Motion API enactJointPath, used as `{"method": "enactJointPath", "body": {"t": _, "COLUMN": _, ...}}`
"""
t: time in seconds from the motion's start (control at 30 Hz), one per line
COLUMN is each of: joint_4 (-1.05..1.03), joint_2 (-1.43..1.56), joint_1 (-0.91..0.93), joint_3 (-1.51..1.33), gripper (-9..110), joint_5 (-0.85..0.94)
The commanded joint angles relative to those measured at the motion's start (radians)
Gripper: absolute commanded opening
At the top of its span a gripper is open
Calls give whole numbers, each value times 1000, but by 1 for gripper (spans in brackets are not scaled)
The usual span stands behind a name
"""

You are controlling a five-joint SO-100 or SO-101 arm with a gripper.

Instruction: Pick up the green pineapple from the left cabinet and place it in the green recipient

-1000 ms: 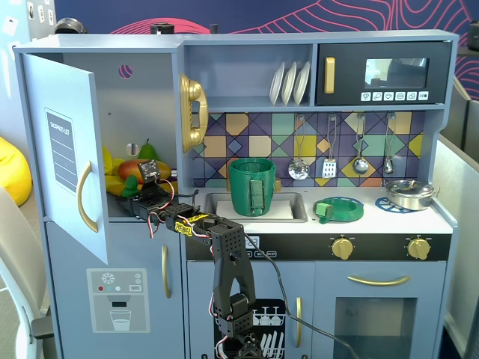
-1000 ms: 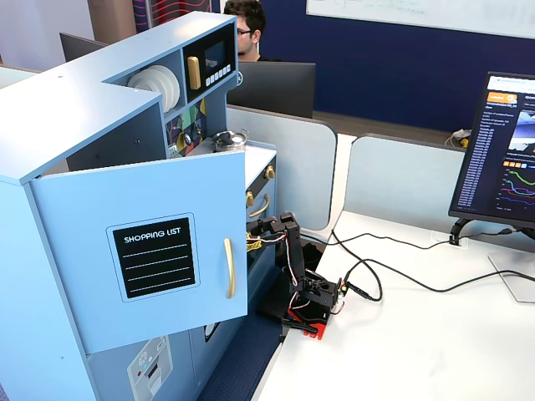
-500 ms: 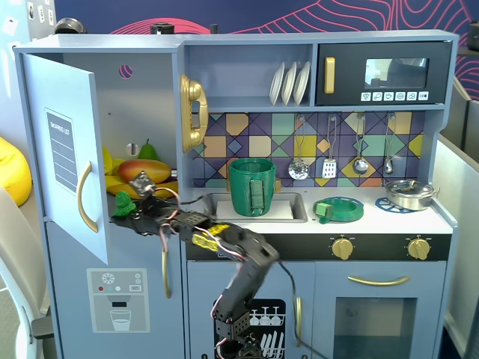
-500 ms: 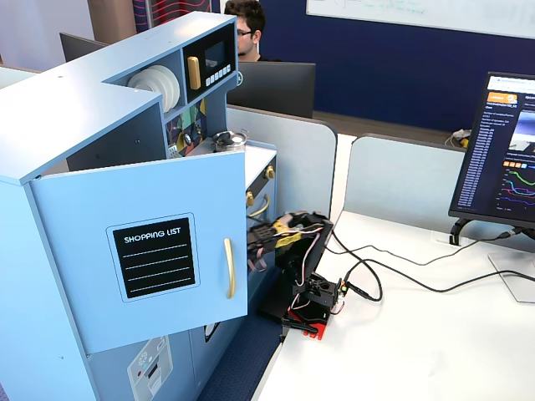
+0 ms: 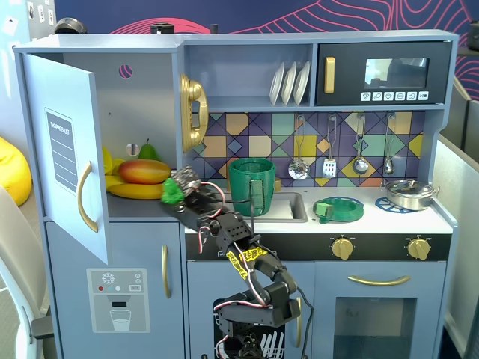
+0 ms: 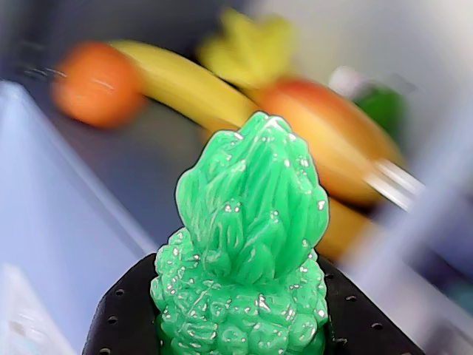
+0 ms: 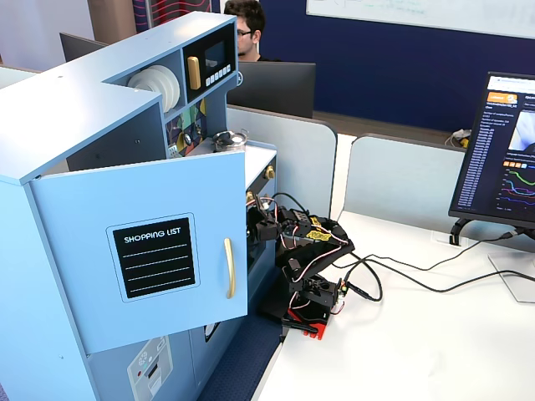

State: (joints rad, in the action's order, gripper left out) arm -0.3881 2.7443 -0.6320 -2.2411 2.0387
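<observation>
Wrist view: one green pineapple [image 6: 247, 251] between two black jaws

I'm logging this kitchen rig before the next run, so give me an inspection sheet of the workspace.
Surface: white counter with a sink.
Job's things: green pineapple in the gripper at the open left cabinet; green recipient upright at the sink.
Clutter: mango, bananas, low green dish, metal pot.
Grippers: gripper shut on the pineapple.
Cables: black leads across the desk.
Surroundings: monitor, seated person.
</observation>
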Motion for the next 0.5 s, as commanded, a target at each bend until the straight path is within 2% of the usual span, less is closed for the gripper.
{"method": "enactJointPath", "body": {"t": 0.0, "joint_4": -6, "joint_2": 0, "joint_1": 212, "joint_3": 109, "gripper": 0, "joint_5": -72}}
{"method": "enactJointPath", "body": {"t": 0.2, "joint_4": 23, "joint_2": -163, "joint_1": 460, "joint_3": 232, "gripper": 0, "joint_5": -241}}
{"method": "enactJointPath", "body": {"t": 0.37, "joint_4": 295, "joint_2": -371, "joint_1": 545, "joint_3": 291, "gripper": 0, "joint_5": -341}}
{"method": "enactJointPath", "body": {"t": 0.47, "joint_4": 364, "joint_2": -505, "joint_1": 574, "joint_3": 385, "gripper": 0, "joint_5": -362}}
